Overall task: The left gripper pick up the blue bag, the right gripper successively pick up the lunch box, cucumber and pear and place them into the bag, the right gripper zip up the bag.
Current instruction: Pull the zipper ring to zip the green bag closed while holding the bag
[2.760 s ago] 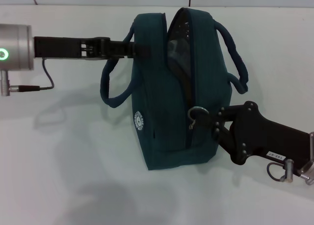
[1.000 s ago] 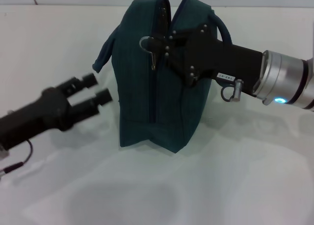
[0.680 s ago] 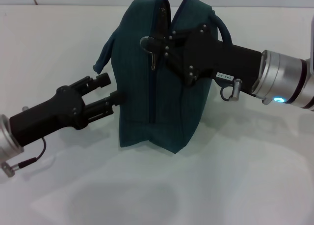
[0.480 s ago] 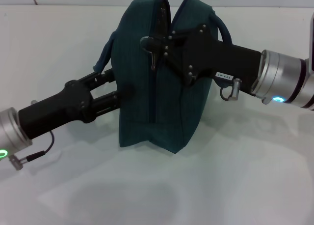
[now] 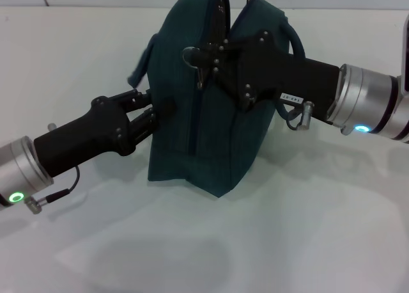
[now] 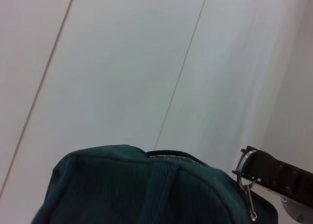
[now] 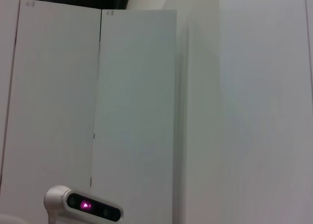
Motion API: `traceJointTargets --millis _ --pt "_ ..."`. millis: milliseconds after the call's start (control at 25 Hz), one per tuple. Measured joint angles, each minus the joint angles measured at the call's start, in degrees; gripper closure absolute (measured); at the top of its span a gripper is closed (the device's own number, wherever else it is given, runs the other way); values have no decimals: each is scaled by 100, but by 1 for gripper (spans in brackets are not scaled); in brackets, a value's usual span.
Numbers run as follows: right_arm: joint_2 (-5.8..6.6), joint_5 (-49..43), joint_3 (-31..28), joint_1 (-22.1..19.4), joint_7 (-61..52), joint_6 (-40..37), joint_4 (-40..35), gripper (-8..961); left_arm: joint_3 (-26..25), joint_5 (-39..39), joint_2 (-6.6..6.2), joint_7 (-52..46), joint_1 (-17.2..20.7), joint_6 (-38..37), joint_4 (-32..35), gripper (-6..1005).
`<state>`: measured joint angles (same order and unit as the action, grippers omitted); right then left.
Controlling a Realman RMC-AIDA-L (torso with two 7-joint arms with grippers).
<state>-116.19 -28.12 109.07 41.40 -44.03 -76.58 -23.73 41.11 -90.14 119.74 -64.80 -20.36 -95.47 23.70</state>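
Blue bag: dark teal fabric, soft-sided, upright near the bench's far edge, long axis vertical, zip seam running top to bottom.
Zipper pull: silver ring, near the bag's top.
Right gripper: black metal claw, fingers closed on the zipper pull.
Left gripper: against the bag's left side; jaw partly open, closing.
Bench: white, smooth.
Left wrist view: shows the bag's top and a loop handle.
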Motion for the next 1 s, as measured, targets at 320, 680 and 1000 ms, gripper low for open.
traceJointTargets --millis 320,680,1000 --pt "0 7 -2 -21 0 0 0 913 16 -37 -26 -134 -69 -13 -28 749" --pt "0 92 -81 -58 0 -80 -5 911 38 -451 -38 -193 -132 -4 -32 940" --pt "-1 137 -205 -137 3 -132 -56 909 40 -716 -38 -163 -92 2 -11 941"
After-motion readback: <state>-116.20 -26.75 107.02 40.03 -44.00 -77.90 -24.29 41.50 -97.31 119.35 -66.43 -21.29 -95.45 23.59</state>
